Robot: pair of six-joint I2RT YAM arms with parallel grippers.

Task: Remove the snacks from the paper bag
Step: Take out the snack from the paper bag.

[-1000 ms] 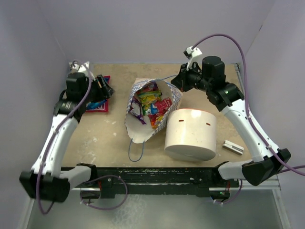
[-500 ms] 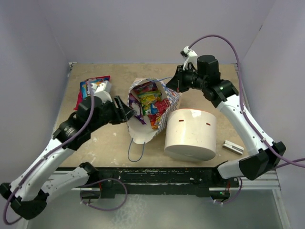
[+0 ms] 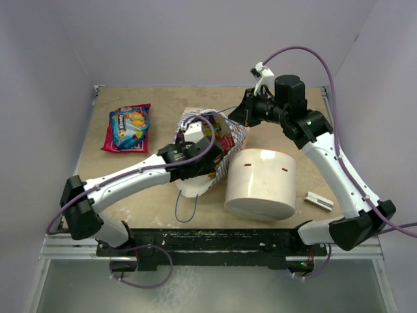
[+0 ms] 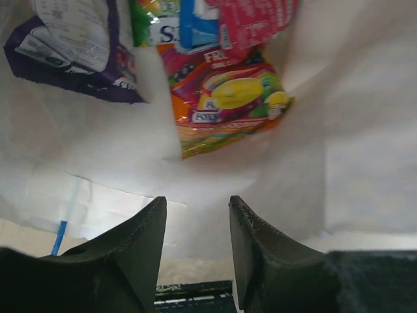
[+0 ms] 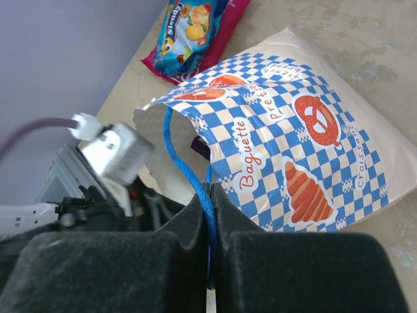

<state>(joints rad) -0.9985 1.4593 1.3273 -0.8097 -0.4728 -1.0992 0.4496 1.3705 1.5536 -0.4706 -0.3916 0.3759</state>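
Observation:
The paper bag (image 3: 191, 185) lies open on the table, its blue-and-white checkered outside showing in the right wrist view (image 5: 293, 143). My right gripper (image 3: 242, 117) is shut on the bag's blue cord handle (image 5: 189, 176) and holds the mouth up. My left gripper (image 3: 210, 156) is inside the bag mouth, open and empty (image 4: 195, 207). Ahead of its fingers (image 4: 140, 251) lie snacks on the white inside: an orange-pink packet (image 4: 228, 101), a purple one (image 4: 71, 52), a red one (image 4: 254, 23). Two packets, a blue one on top of a red one (image 3: 128, 127), lie on the table far left.
A large white cylinder (image 3: 260, 182) stands right next to the bag. A small grey flat bar (image 3: 319, 201) lies at its right. The bag's second handle loop (image 3: 186, 210) trails towards the near edge. Walls close the table on three sides.
My left arm has swung from the far left, where it left the blue packet on the table, rightwards into the bag mouth. The right gripper has kept hold of the handle.

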